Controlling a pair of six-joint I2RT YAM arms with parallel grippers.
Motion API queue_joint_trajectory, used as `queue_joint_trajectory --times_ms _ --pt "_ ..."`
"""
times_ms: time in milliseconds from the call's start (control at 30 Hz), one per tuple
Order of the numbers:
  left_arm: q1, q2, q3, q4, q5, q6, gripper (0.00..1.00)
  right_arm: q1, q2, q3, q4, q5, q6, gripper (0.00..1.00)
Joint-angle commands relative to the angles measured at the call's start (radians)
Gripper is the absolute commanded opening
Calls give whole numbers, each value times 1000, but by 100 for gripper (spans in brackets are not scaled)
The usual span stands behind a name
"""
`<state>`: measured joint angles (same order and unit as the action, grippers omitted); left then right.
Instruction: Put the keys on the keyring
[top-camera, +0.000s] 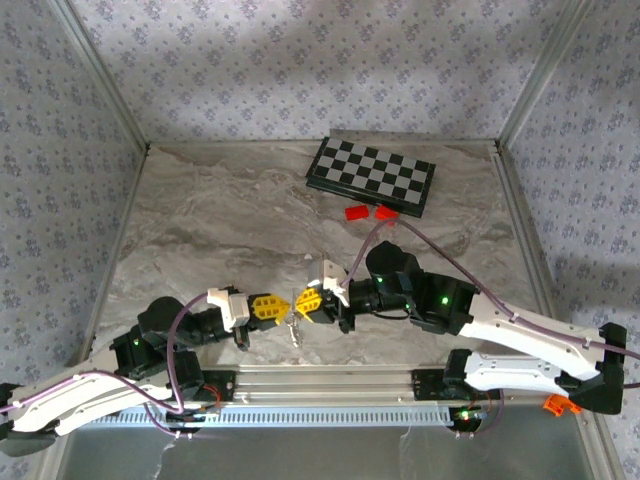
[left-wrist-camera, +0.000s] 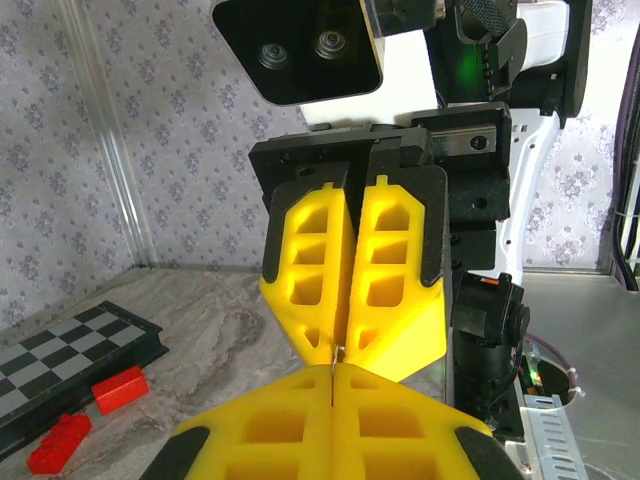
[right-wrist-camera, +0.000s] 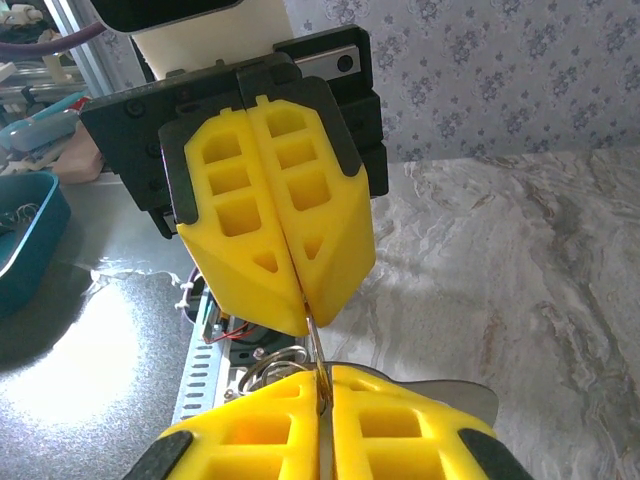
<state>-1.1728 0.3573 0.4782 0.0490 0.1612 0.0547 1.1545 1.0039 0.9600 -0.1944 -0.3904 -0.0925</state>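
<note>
While I am watching from above, the left gripper (top-camera: 280, 308) and right gripper (top-camera: 300, 301) are meeting tip to tip over the near middle of the table (top-camera: 220, 220). Both claws are sitting pressed together, each pinching the same thin metal piece (right-wrist-camera: 313, 345). It is showing edge-on, so I cannot tell whether it is key or ring. Wire loops of the keyring (right-wrist-camera: 270, 362) are hanging just below the tips. A chessboard (top-camera: 372, 172) and two red bricks (top-camera: 356, 212) are lying at the far right.
</note>
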Motion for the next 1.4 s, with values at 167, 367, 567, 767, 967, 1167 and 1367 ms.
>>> queue_joint_trajectory --times_ms 167,367,567,767,967,1167,1367 --pt "0 2 27 4 0 18 0 10 -8 -3 2 20 9 0" --pt "-1 23 95 -164 -92 53 16 8 -5 61 -170 102 -59 0" --pt "1 119 164 -263 -108 67 30 -12 26 172 -425 120 -107 0" --pt "-1 224 197 -255 -24 70 33 -31 70 265 -544 113 -146 0" --pt "0 262 207 -238 -19 77 32 -35 91 296 -580 93 -176 0" --pt "-1 273 202 -221 -16 78 29 -35 114 312 -597 84 -200 0" --pt "-1 272 194 -200 -2 74 27 -33 126 315 -584 63 -202 0"
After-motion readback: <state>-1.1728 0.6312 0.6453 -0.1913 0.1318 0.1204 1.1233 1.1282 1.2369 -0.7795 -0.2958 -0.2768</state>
